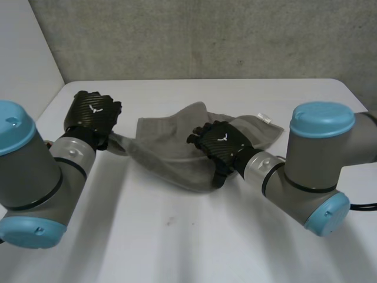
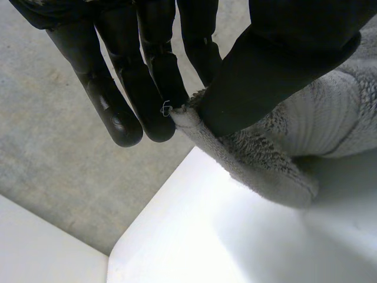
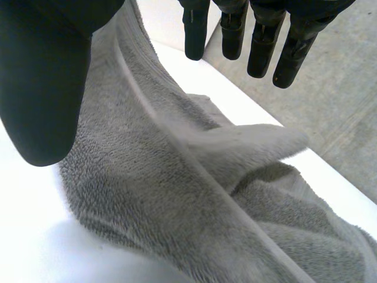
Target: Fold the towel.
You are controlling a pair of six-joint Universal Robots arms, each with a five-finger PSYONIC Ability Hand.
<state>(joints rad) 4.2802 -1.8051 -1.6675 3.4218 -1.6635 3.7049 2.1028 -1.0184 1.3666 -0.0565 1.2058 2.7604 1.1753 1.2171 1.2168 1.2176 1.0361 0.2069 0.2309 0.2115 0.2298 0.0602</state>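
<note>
A grey towel (image 1: 162, 150) lies crumpled and partly folded over itself in the middle of the white table (image 1: 177, 236). It has a small white tag (image 1: 263, 118) at its far right corner. My left hand (image 1: 91, 115) is at the towel's left corner, raised well off the table. In the left wrist view the thumb (image 2: 277, 59) and straight fingers (image 2: 159, 88) pinch that corner of the towel (image 2: 277, 153). My right hand (image 1: 219, 141) hovers over the towel's middle. Its thumb (image 3: 41, 82) and straight fingers (image 3: 259, 35) are spread apart above the towel (image 3: 177, 200) and hold nothing.
A concrete wall (image 1: 206, 35) stands behind the table's far edge, and a white panel (image 1: 23, 59) rises at the far left. Bare table surface stretches in front of the towel, between the two arms.
</note>
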